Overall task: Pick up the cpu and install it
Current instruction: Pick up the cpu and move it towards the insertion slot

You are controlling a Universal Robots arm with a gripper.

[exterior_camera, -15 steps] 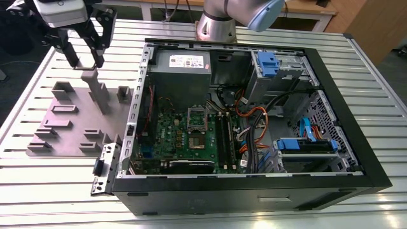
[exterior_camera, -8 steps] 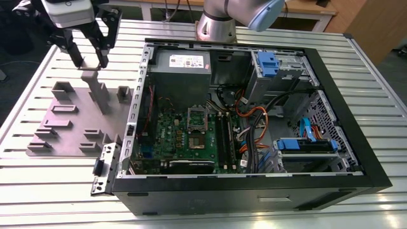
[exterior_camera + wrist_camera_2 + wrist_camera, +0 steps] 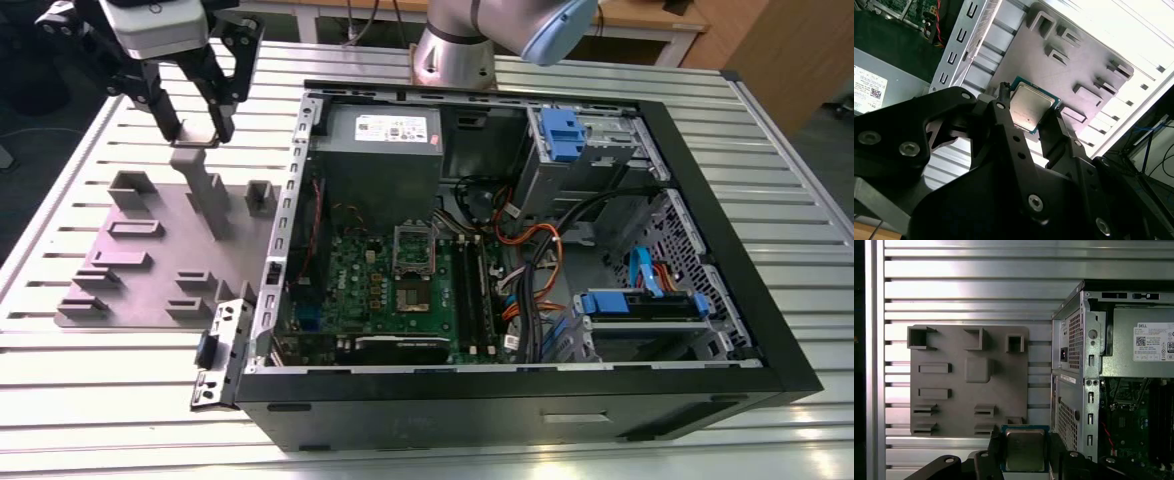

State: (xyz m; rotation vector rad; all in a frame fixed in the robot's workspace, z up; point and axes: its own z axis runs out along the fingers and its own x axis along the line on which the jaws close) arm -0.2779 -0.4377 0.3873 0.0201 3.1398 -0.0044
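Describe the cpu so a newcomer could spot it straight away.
Beside the open computer case, on the exterior view's left, lies a grey fixture plate. Above it the gripper grips the cpu: a small square chip, silvery top, green rim, unlike the plate's grey blocks.

Robot arm (image 3: 461, 40): one, at the top centre of the exterior view.
Gripper (image 3: 195, 140): one, upper left of the exterior view.
Gripper fingers (image 3: 167, 115): two, both black.
cpu (image 3: 1025, 450): one, gripped between the two fingers in both wrist views.
Computer case (image 3: 507, 410): one, lying open.
Motherboard (image 3: 354, 280): one, green.
Power supply (image 3: 380, 150): one, a grey box.
Socket frame (image 3: 416, 243): one, silver.
Blue drive brackets (image 3: 561, 130): two, one upper right of centre and one lower right.
Fixture plate (image 3: 954, 382): one, grey.
Open box holders (image 3: 921, 337): three in a row on the plate.
Slatted metal table (image 3: 134, 400): one.
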